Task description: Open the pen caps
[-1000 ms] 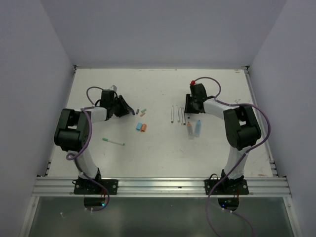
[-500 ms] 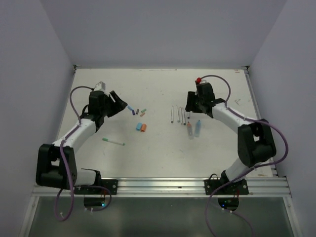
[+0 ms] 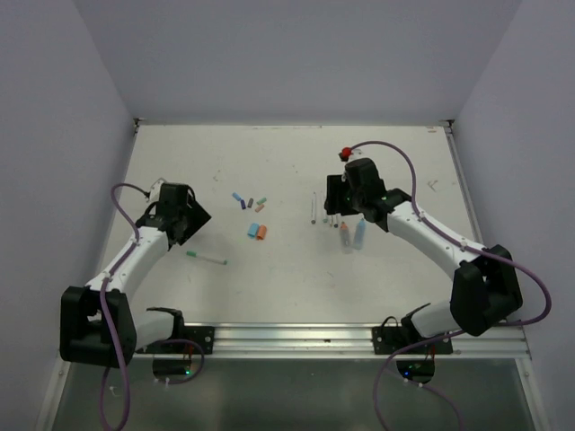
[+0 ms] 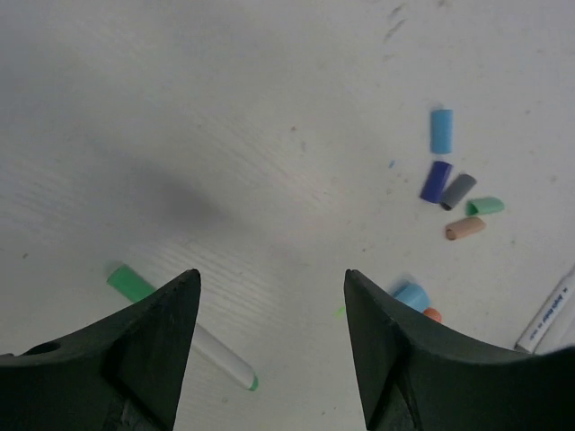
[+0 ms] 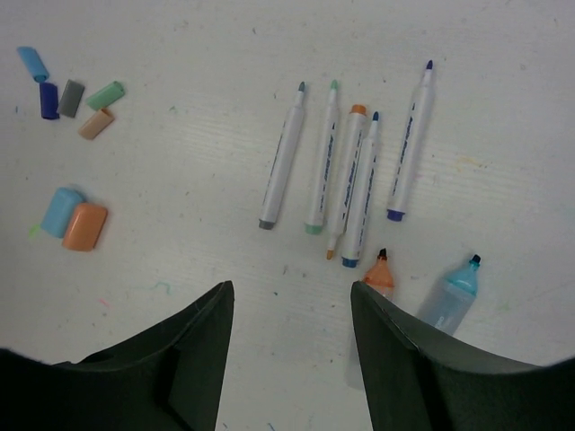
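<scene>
Left gripper (image 4: 271, 280), fingers spread and empty, has swung back over a thin pale pen (image 4: 220, 352) still wearing its green cap (image 4: 128, 281). Right gripper (image 5: 289, 292), also spread and empty, hangs above the bared pens (image 5: 341, 171). Beyond, the loose plastic caps (image 5: 76, 99) lie clustered, so I judge one cap is left.

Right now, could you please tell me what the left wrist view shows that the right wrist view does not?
Only the left wrist view shows the green-capped pen, lying apart from the rest. Only the right wrist view shows the orange-tipped marker, the blue-tipped marker and the full row of five uncapped thin pens; the left view catches only a bit of them at its right edge. Both show the five small caps and the fat light blue cap beside the fat orange cap.
</scene>
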